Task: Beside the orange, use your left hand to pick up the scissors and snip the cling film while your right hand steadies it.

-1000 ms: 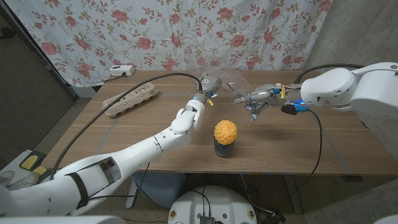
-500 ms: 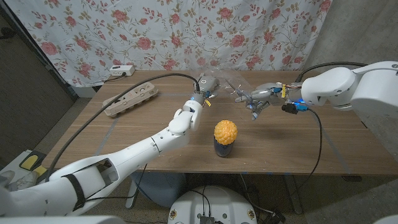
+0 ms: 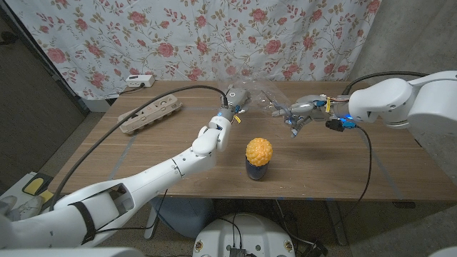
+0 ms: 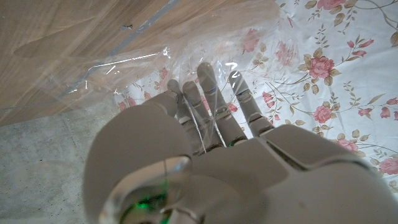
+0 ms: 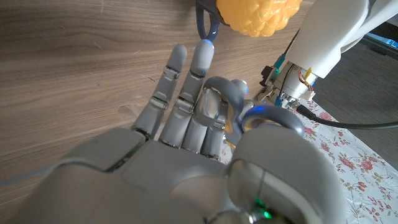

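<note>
While the left hand (image 3: 236,97) holds one end of a crumpled sheet of clear cling film (image 3: 263,93) above the far middle of the wooden counter (image 3: 143,153), the right hand (image 3: 298,112) grips grey-handled scissors (image 5: 239,109) just right of it. Nearer, the bumpy orange (image 3: 258,150) sits atop a dark cup (image 3: 256,170).

Our arms are glossy white shells with rounded joint housings. A black cable (image 3: 136,113) runs along our left arm, another (image 3: 368,160) loops from our right wrist, where blue and yellow connectors (image 3: 335,118) sit. Each robot hand, left (image 3: 238,98) and right (image 3: 296,113), has grey segmented fingers (image 5: 180,99); green lights glow at the wrists.
</note>
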Controlling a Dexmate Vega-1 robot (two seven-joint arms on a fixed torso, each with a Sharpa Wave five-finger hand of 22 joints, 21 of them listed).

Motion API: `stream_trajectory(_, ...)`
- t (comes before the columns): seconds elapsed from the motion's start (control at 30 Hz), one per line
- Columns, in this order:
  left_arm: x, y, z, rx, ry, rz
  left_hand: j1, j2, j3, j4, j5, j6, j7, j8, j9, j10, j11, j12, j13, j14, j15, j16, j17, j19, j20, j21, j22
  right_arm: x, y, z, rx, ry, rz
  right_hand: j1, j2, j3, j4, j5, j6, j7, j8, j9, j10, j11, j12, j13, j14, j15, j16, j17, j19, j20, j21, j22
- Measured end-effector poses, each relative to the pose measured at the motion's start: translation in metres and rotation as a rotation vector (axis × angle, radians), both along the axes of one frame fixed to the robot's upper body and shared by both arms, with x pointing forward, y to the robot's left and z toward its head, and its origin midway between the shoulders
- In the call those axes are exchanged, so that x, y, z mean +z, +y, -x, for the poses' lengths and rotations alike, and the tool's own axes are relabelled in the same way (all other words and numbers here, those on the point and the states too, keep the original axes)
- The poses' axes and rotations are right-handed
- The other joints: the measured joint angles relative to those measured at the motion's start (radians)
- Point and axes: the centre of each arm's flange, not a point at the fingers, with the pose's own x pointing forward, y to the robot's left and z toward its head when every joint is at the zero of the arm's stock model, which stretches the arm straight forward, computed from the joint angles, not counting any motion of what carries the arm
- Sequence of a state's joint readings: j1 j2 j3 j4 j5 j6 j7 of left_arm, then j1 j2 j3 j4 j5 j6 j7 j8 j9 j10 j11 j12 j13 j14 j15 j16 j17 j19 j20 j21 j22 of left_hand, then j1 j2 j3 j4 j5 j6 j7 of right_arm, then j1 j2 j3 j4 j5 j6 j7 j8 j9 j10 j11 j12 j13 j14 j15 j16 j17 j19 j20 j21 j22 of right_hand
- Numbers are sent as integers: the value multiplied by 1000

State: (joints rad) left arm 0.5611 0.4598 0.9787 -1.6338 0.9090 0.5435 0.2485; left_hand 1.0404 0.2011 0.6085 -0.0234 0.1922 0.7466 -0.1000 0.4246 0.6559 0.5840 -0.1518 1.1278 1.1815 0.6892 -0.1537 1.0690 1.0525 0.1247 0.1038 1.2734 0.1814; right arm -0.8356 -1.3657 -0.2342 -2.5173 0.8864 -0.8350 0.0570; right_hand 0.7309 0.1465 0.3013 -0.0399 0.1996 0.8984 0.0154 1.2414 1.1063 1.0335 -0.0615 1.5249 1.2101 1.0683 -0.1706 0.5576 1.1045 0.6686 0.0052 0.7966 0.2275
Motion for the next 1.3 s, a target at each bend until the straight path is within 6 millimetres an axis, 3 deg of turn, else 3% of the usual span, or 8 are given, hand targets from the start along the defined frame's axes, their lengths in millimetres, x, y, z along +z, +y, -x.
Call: stream_trajectory(1.3, -3, 4, 3, 7, -12, 8, -5, 3, 11, 5, 0, 0, 0, -26, -22, 0, 0, -8, -11, -5, -5, 0, -30, -7, 3, 0, 0, -4, -3, 0, 5, 1, -19, -12, 12, 0, 0, -7, -2, -2, 0, 0, -2, -9, 3, -2, -1, -1, -23, 8, -11, 0, 43, -5)
